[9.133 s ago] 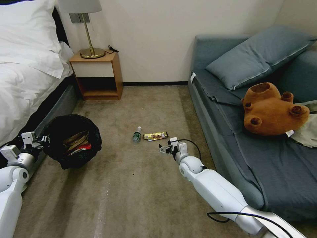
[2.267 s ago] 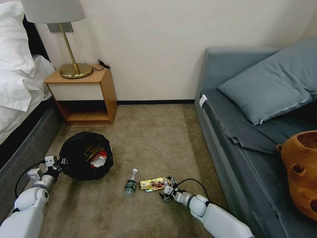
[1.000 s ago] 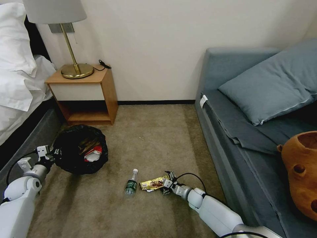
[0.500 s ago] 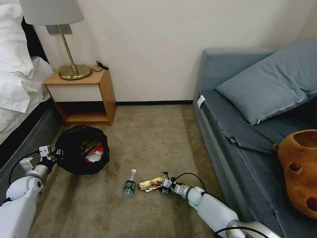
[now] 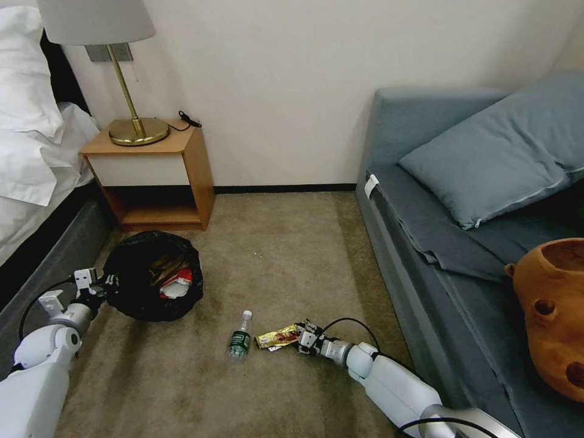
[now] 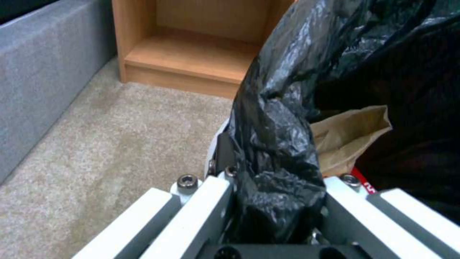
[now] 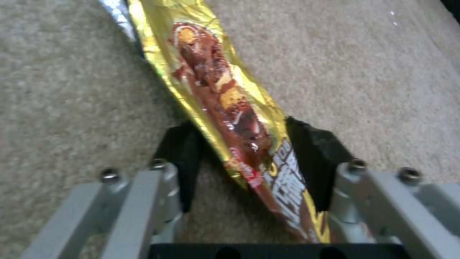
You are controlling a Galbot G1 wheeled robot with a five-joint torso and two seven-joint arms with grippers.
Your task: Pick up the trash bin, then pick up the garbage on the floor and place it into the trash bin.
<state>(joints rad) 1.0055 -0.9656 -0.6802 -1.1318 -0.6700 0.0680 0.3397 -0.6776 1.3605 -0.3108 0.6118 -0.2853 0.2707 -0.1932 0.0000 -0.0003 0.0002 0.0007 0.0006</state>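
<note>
The gold-brown snack bar wrapper [image 5: 277,336] lies on the carpet in the near middle of the floor, its long axis running left to right, with the small clear bottle [image 5: 241,335] just beside its left end. We have our right gripper [image 5: 302,339] at the wrapper's right end. In the right wrist view the wrapper [image 7: 225,108] runs at a slant across the gripper's own line, its near end sitting between the two black pads [image 7: 309,158]. The jaws stand partly open around it, with carpet visible on one side (so we judge the pinch not yet made). Closing straight across the narrow width looks like what the grasp turns on.

Off to the left, our left gripper [image 5: 97,286] is clamped on the bagged rim of the trash bin [image 5: 153,283], which stands near the bedside cabinet [image 5: 155,173]. A brown paper bag [image 6: 345,138] and a red-and-white snack packet [image 5: 176,283] already lie inside.
</note>
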